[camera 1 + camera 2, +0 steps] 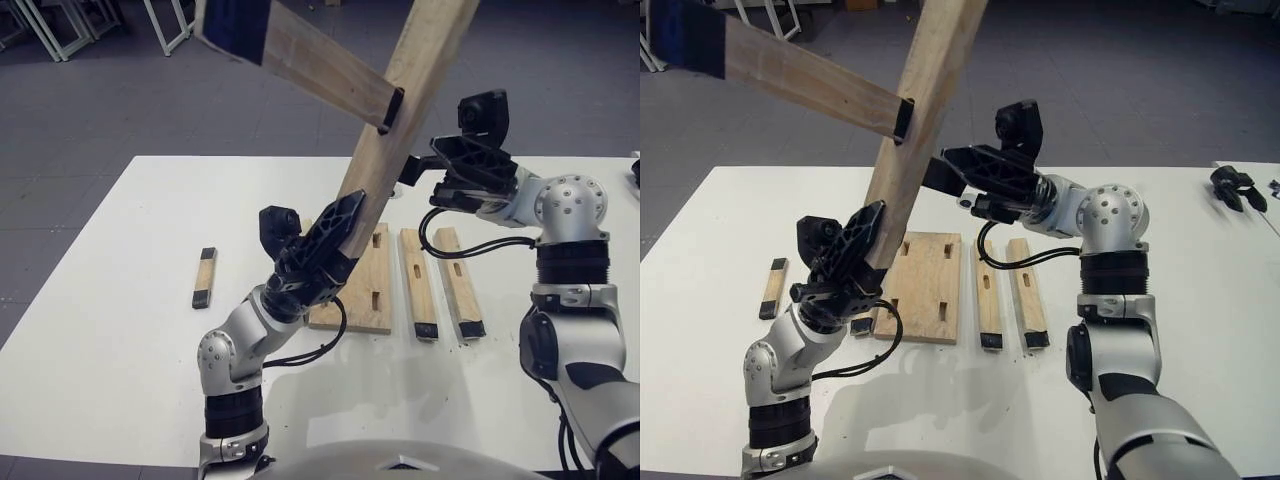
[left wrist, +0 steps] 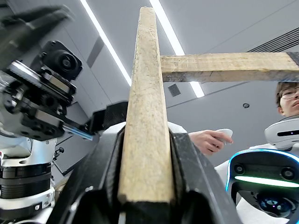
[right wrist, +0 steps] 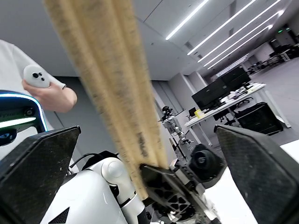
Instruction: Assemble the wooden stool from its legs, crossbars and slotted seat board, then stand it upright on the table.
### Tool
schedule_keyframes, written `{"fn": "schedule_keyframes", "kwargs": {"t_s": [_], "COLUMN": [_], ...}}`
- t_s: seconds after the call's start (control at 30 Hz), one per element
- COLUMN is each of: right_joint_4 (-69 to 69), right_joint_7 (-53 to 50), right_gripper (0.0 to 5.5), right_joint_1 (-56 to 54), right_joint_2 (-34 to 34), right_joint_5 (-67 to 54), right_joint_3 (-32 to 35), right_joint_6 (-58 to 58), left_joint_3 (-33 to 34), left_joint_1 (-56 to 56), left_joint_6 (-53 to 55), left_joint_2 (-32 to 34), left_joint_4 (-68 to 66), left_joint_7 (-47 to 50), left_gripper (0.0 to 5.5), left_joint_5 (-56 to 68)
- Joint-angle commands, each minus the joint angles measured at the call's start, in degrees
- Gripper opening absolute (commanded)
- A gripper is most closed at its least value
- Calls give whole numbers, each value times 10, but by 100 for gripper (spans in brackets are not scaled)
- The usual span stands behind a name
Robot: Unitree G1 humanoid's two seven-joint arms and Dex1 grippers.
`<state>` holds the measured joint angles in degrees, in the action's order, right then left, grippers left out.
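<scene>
My left gripper (image 1: 343, 228) is shut on the lower end of a long wooden leg (image 1: 405, 95), which it holds tilted up over the table. A crossbar (image 1: 320, 65) with a dark blue end sticks out sideways from the leg near its top. My right gripper (image 1: 412, 170) is open at the leg's middle, with the leg (image 3: 112, 88) just beyond its spread fingers (image 3: 39, 163). The slotted seat board (image 1: 368, 292) lies flat on the table under the leg. Two slotted wooden bars (image 1: 418, 282) (image 1: 460, 282) lie beside the board. A short wooden piece (image 1: 205, 277) lies apart to the left.
The white table (image 1: 120, 330) has free room at the front and left. A small black object (image 1: 1237, 187) sits near its far right edge. Grey floor and metal frames lie beyond the table's far edge.
</scene>
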<state>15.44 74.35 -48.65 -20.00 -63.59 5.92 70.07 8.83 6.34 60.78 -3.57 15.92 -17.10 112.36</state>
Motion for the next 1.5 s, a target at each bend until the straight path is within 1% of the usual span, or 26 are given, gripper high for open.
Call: {"fn": "schedule_keyframes", "kwargs": {"t_s": [0.03, 0.07, 0.17, 0.23, 0.33, 0.47, 0.53, 0.63, 0.67, 0.87, 0.9, 0.97, 1.0, 1.1, 1.17, 1.23, 1.33, 1.4, 1.43, 1.5], "right_joint_4": [-58, -69, -92, -99, -107, -107, -103, -94, -89, -72, -70, -75, -78, -87, -89, -86, -79, -81, -88, -109], "right_joint_7": [12, 5, -21, -28, -26, -18, -14, -7, 1, 23, 22, 15, 12, 4, 3, 2, -8, -38, -58, -104], "right_gripper": [528, 528, 486, 448, 398, 315, 289, 233, 225, 220, 220, 216, 212, 209, 209, 209, 209, 208, 208, 208], "right_joint_1": [-4, -4, -7, -5, -2, -3, -4, -9, -10, -18, -21, -20, -18, -12, -8, -2, 10, 28, 41, 69], "right_joint_2": [2, 7, 30, 35, 33, 27, 23, 19, 14, 11, 14, 19, 21, 19, 11, -6, -29, -38, -39, -42], "right_joint_5": [-11, -13, -4, 7, 16, 15, 15, 15, 16, 23, 20, 11, 8, 2, 5, 17, 32, 50, 60, 79], "right_joint_3": [-9, -10, -15, -18, -24, -28, -27, -24, -24, -24, -21, -17, -16, -14, -14, -13, -4, 6, 11, 22], "right_joint_6": [1, 2, -12, -26, -44, -54, -57, -62, -64, -73, -72, -66, -62, -53, -51, -55, -68, -84, -93, -111], "left_joint_3": [14, 15, 13, 12, 15, 17, 19, 20, 21, 36, 39, 60, 71, 107, 139, 166, 173, 154, 149, 138], "left_joint_1": [23, 22, 21, 23, 29, 32, 33, 29, 28, 34, 37, 49, 54, 66, 78, 77, 63, 37, 29, 14], "left_joint_6": [40, 47, 61, 62, 64, 61, 61, 56, 54, 49, 48, 51, 54, 66, 84, 102, 110, 93, 79, 28], "left_joint_2": [11, 18, 28, 29, 26, 20, 20, 19, 19, 18, 17, 11, 12, 34, 73, 134, 204, 253, 264, 272], "left_joint_4": [-29, -33, -42, -47, -52, -52, -52, -45, -43, -38, -38, -56, -66, -97, -135, -166, -180, -140, -112, -36], "left_joint_7": [-28, -35, -46, -44, -41, -34, -31, -24, -23, -18, -18, -19, -15, -6, -6, -6, 17, 54, 66, 71], "left_gripper": [104, 104, 104, 104, 104, 104, 104, 104, 104, 104, 140, 176, 184, 184, 184, 184, 184, 184, 184, 184], "left_joint_5": [6, 6, 6, 6, 6, 6, 6, 6, 6, 6, 6, 6, 6, 6, 6, 6, 6, 0, -27, -139]}}
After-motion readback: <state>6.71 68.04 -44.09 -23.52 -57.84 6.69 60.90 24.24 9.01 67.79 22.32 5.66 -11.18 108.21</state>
